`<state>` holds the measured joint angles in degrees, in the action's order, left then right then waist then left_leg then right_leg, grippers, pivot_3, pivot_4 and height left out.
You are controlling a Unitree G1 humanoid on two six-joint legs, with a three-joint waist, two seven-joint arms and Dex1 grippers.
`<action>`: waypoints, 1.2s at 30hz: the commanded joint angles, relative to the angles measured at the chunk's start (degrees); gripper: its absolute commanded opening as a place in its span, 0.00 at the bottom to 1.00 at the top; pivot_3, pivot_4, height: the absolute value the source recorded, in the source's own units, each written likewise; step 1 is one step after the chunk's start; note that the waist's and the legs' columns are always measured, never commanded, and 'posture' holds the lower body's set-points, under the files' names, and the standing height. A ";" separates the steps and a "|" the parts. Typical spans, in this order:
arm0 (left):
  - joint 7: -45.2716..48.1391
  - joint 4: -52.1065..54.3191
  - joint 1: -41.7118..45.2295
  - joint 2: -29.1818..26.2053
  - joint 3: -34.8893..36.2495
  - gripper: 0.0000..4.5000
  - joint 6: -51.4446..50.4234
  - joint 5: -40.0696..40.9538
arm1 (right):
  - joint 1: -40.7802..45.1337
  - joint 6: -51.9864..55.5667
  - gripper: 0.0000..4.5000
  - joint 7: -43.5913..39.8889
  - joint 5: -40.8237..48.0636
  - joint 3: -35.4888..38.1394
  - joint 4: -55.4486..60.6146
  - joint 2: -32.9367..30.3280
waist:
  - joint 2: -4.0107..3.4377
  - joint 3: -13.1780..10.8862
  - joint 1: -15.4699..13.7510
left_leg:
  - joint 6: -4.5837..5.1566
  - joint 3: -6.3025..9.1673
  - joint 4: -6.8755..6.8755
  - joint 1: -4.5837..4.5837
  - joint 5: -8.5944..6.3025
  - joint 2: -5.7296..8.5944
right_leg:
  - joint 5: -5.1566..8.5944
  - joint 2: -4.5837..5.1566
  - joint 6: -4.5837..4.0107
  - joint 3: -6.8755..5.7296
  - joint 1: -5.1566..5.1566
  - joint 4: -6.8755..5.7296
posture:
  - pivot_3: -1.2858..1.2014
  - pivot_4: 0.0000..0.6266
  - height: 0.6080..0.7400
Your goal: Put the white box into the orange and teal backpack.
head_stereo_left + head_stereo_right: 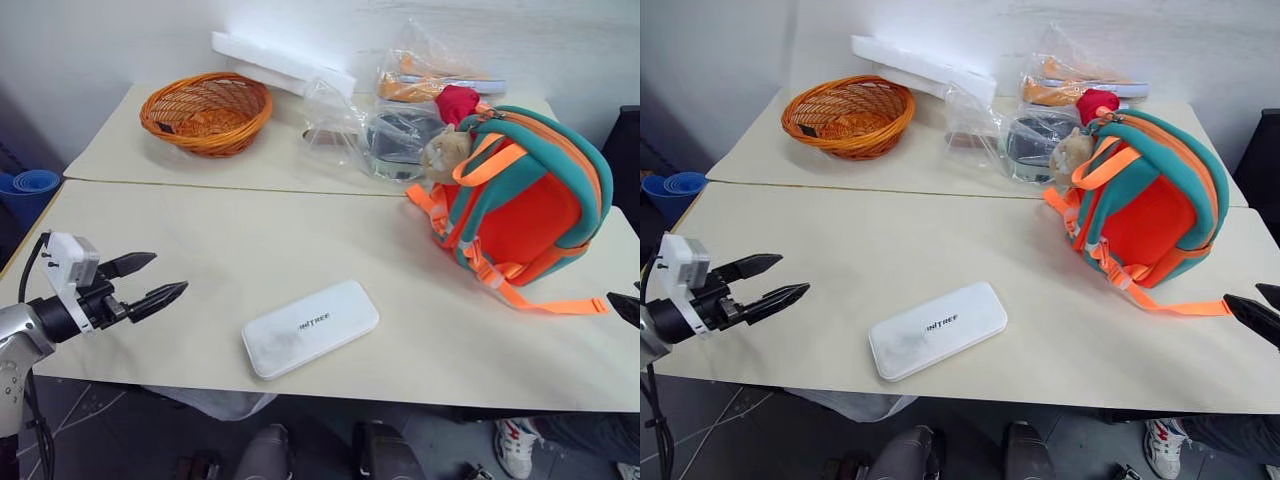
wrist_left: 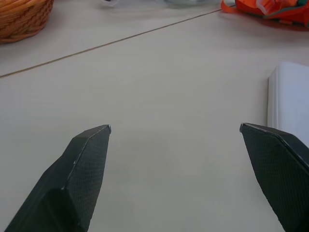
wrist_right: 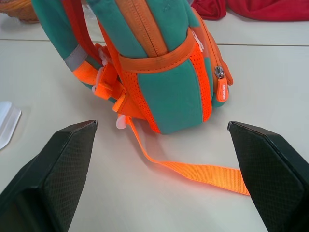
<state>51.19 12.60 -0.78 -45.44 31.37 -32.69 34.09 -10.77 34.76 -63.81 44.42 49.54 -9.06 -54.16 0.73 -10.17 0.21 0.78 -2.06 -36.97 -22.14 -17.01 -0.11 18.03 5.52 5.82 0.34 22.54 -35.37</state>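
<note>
The left gripper point(image 1: 148, 281) hovered with fingers spread and empty, left of the one flat white rounded box point(image 1: 310, 327); the right gripper point(image 3: 161, 126), likewise spread and empty, faced the one orange and teal backpack point(image 1: 525, 200) standing right of that box

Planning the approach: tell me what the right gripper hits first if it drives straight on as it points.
Probably the backpack: it stands straight ahead of the open right gripper, with its loose orange strap lying on the table just before it.
</note>
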 commanded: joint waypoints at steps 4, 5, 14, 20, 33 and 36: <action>-2.03 3.65 -2.25 -0.90 0.94 1.00 -1.55 0.77 | 1.48 0.47 0.99 0.75 -0.17 -1.12 2.89 -0.43 | -0.06 -0.02 0.14 | -0.02 -0.01 0.06 0.00 -0.03 0.00 | 0.00 0.00 0.00 0.01 0.02 0.05 | 0.52 0.24 1.00; -2.13 3.74 -2.37 -1.02 0.88 1.00 -1.47 0.61 | 1.49 0.36 0.99 0.76 -0.35 -1.27 3.01 -0.52 | -0.07 -0.03 0.13 | -0.02 -0.01 0.07 -0.01 -0.03 0.00 | 0.00 0.00 0.00 0.01 0.04 0.05 | 0.52 0.24 1.00; 0.38 8.48 -4.84 -3.00 -2.21 1.00 -0.78 -0.14 | 0.64 1.39 0.99 -0.27 0.20 -4.09 10.90 -0.36 | -0.09 -0.04 0.17 | -0.07 -0.01 0.09 -0.02 -0.05 0.00 | 0.00 0.00 0.00 0.01 0.04 0.07 | 0.52 0.24 1.00; 6.28 13.60 -11.63 -6.47 -8.65 0.69 5.17 -5.23 | -1.97 2.88 0.72 -0.37 1.48 -10.95 25.34 1.15 | -0.19 -0.01 0.20 | -0.10 -0.02 0.46 0.01 -0.02 -0.01 | 0.02 -0.01 -0.04 -0.01 0.07 0.26 | 0.52 0.24 1.00; 8.05 12.26 -9.80 -7.02 -24.44 0.01 13.27 -15.32 | 19.28 -4.03 0.00 12.12 -19.88 -50.31 27.28 11.80 | -0.20 -0.02 0.20 | -0.07 -0.02 0.70 -0.05 0.02 0.01 | 0.02 -0.01 -0.04 -0.09 0.18 0.50 | 0.52 0.24 1.00; 5.75 11.45 -6.64 -5.53 -26.62 0.01 11.91 -16.35 | 22.74 -4.90 0.00 13.77 -24.08 -55.08 24.27 14.33 | -0.19 -0.02 0.01 | -0.10 -0.03 0.65 -0.09 0.06 0.05 | 0.01 -0.01 -0.03 -0.12 0.20 0.42 | 0.52 0.24 1.00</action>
<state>57.95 23.82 -8.29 -51.37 5.23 -20.22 17.90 11.38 31.20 -50.77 22.08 -4.58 15.31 -39.98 0.54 -10.18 0.22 0.69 -2.08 -36.34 -22.24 -16.95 -0.06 18.04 5.51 5.80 0.19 22.75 -34.97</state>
